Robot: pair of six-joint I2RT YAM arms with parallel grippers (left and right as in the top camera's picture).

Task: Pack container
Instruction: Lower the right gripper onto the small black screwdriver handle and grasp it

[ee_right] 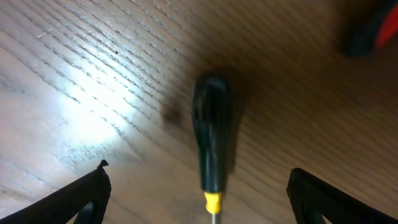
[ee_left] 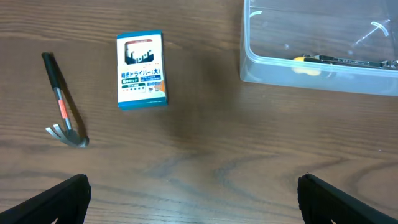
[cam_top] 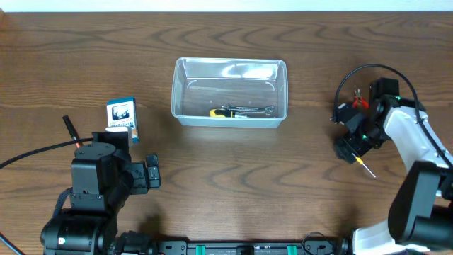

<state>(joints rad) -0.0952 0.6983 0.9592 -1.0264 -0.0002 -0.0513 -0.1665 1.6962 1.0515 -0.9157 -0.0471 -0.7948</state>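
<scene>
Left gripper (ee_left: pixel 196 199): jaws at full width, empty, hovering over bare table (ee_left: pixel 205 143).
Right gripper (ee_right: pixel 202 193): jaws wide, nothing gripped. Black-handled screwdriver (ee_right: pixel 211 124) flat on wood between fingers, not touched.
Beyond left gripper: small hand rake, blue-white box (ee_left: pixel 142 70) beside it, apart.
Container (cam_top: pixel 230 120): farther back, table centre, upright. Yellow-handled tool (cam_top: pixel 219 112) and metal tool (cam_top: pixel 256 110) inside, along near wall.
Red-handled tool (cam_top: pixel 360 101) beyond right gripper.
</scene>
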